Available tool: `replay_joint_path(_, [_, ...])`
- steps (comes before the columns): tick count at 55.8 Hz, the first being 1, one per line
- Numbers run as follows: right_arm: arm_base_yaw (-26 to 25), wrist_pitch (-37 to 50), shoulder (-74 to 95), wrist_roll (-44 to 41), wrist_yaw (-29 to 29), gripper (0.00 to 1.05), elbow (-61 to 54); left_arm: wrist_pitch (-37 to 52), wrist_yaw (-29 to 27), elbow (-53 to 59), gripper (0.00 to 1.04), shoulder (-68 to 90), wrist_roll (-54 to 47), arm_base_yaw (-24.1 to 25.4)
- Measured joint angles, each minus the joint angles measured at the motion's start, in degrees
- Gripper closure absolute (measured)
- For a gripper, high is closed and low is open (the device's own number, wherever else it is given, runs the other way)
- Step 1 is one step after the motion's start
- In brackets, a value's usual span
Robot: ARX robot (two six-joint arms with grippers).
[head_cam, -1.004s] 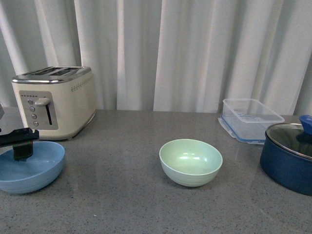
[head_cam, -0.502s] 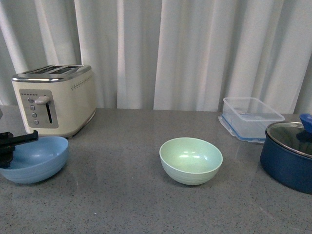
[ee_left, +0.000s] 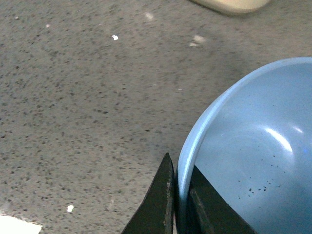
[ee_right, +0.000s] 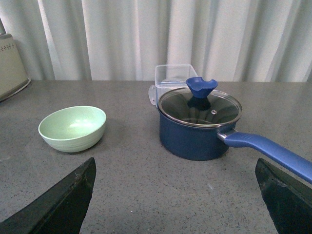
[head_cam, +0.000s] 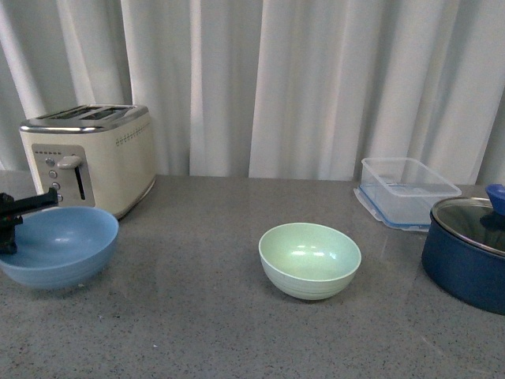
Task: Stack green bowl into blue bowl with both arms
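The pale green bowl (head_cam: 309, 260) stands upright in the middle of the grey counter, also visible in the right wrist view (ee_right: 72, 128). The sky-blue bowl (head_cam: 59, 246) is at the far left, tilted slightly and lifted a little. My left gripper (head_cam: 9, 223) is shut on its rim at the left edge of the front view. In the left wrist view the two black fingers pinch the blue bowl's rim (ee_left: 187, 156), one inside and one outside. My right gripper (ee_right: 175, 195) stands wide open with nothing between its fingers, short of the green bowl and the pot.
A cream toaster (head_cam: 87, 158) stands behind the blue bowl. A clear plastic container (head_cam: 406, 192) sits at the back right. A dark navy pot with glass lid (head_cam: 468, 251) is at the right edge, its long handle (ee_right: 268, 151) pointing toward the right gripper.
The left gripper has raised the blue bowl and carried it a little to the right. The green bowl has not moved.
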State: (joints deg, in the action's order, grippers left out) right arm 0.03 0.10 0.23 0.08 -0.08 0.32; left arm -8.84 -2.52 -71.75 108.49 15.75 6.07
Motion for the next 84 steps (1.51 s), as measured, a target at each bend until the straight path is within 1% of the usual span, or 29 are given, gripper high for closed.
replay_joint_path(8, [0.0,0.0,0.0,0.0,0.0,0.1,0.0,0.4,1.4,0.1,1.01,-2.1,0.8,-3.2])
replay_joint_path(24, [0.0,0.0,0.0,0.0,0.0,0.1,0.0,1.9,2.1,0.1,1.01,-2.4,3.0,-10.4])
replay_joint_path(34, [0.0,0.0,0.0,0.0,0.0,0.1,0.0,2.6,2.2,0.0,1.01,-0.7,4.4,-13.5])
replay_joint_path(43, [0.0,0.0,0.0,0.0,0.0,0.1,0.0,3.1,1.5,-0.4,1.01,3.1,5.5,-14.5])
replay_joint_path(61, [0.0,0.0,0.0,0.0,0.0,0.1,0.0,4.7,2.8,-0.4,1.01,5.4,5.8,-15.0])
replay_joint_path(63, [0.0,0.0,0.0,0.0,0.0,0.1,0.0,4.7,3.1,-0.5,0.99,5.5,5.9,-15.0])
replay_joint_path(67, [0.0,0.0,0.0,0.0,0.0,0.1,0.0,4.6,3.2,-0.6,0.88,5.6,5.9,-15.0])
replay_joint_path(70, [0.0,0.0,0.0,0.0,0.0,0.1,0.0,4.6,3.3,-0.7,0.75,5.6,5.9,-15.0])
replay_joint_path(72, [0.0,0.0,0.0,0.0,0.0,0.1,0.0,4.6,3.4,-0.7,0.68,5.6,5.9,-15.0])
replay_joint_path(73, [0.0,0.0,0.0,0.0,0.0,0.1,0.0,4.6,4.0,-0.7,0.63,5.6,5.9,-15.0])
replay_joint_path(77, [0.0,0.0,0.0,0.0,0.0,0.1,0.0,4.8,5.0,-0.7,0.49,5.4,5.9,-15.0])
replay_joint_path(84, [0.0,0.0,0.0,0.0,0.0,0.1,0.0,6.5,6.6,1.2,0.29,2.5,5.1,-15.2])
